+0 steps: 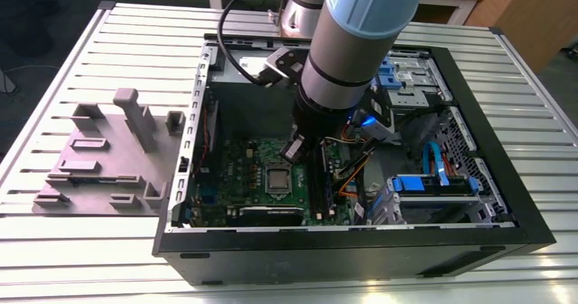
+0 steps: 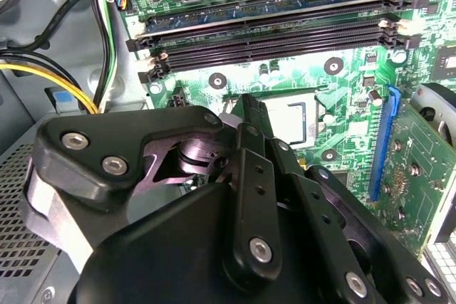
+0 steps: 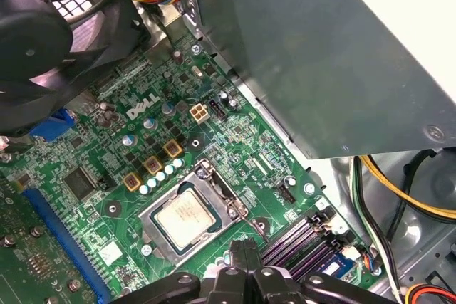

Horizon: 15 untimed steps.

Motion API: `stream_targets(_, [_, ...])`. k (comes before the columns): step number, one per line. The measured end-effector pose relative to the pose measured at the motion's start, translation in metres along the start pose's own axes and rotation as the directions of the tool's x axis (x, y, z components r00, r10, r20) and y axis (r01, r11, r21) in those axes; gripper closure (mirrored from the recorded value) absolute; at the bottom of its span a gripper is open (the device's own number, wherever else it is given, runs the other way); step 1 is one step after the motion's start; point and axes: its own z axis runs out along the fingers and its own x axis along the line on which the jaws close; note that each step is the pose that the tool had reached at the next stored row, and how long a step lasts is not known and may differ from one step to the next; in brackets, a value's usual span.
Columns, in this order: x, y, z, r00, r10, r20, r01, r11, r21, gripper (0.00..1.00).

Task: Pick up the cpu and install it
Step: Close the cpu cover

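cpu (image 2: 288, 120) partly hidden behind fingers (image 2: 251, 115)

Open computer case (image 1: 532, 233) lying on its side, access from above. Arm's gripper (image 3: 244, 253) hangs inside, just above the green board (image 1: 237, 156). The cpu (image 3: 184, 216) sits in its socket with bare board around it. Obstacles near it:
- grey power-supply box (image 3: 342, 62) along the board's far edge
- 4 memory slots (image 2: 285, 26) just beside the socket
- black fan (image 3: 43, 40) overhanging 1 board corner
- yellow and black cables (image 2: 43, 69) at the case wall.
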Motion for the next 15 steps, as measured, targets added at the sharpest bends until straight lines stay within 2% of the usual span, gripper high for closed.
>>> stream_targets(12, [0.0,0.0001,-0.0009,1.0,0.0,0.0001,0.0,1.0,-0.0001,0.9])
stream_targets(14, [0.0,0.0001,-0.0009,1.0,0.0,-0.0025,0.0,1.0,0.0021,0.9])
stream_targets(15, [0.0,0.0002,-0.001,1.0,0.001,-0.0069,-0.001,1.0,0.0056,0.9])
